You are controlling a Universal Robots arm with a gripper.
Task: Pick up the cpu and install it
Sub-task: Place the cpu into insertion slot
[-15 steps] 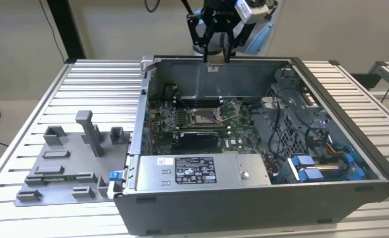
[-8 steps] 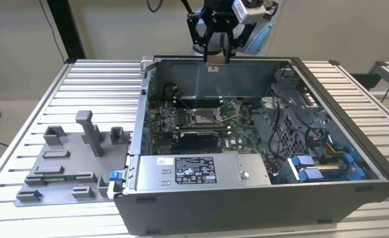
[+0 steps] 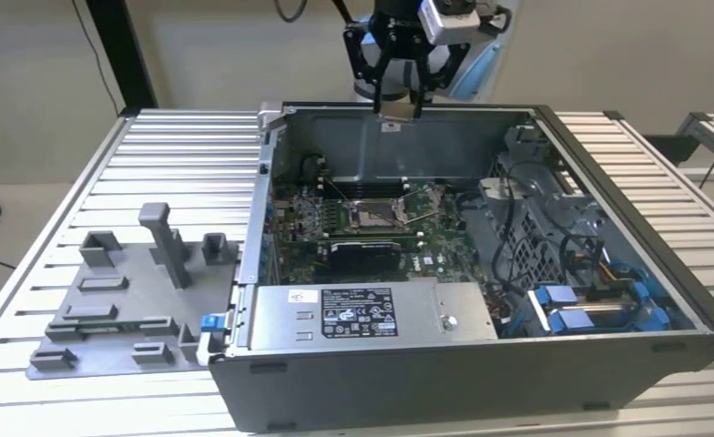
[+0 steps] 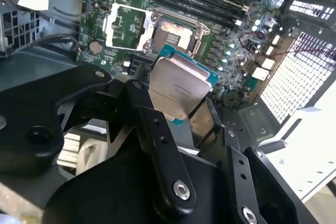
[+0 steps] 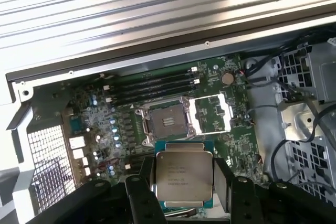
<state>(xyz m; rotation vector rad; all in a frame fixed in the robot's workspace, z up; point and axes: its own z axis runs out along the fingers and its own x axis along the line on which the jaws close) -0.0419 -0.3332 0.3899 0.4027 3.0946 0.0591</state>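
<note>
The cpu [image 3: 396, 115], a small flat square chip with a silvery top on a green base, hangs in my gripper [image 3: 399, 102] above the back wall of the open computer case [image 3: 648, 273]. In both wrist views the black fingers [image 4: 137, 94] clamp two opposite edges of the cpu [image 4: 177, 88], so the gripper [image 4: 176, 100] is shut on it. The cpu [image 5: 184, 176] is level and above the motherboard. The metal-framed socket [image 5: 167, 122] lies below it with its load plate [image 5: 214, 110] swung open. In the exterior view the socket [image 3: 372, 215] sits mid-board, in front of and well below the gripper.
A grey plastic tray with upright posts [image 3: 114, 300] lies on the slatted table at the exterior view's left of the case. Inside the case are a power supply [image 3: 345, 314] at the front, memory slots [image 5: 152, 85], and cables and blue drive caddies on the exterior view's right.
</note>
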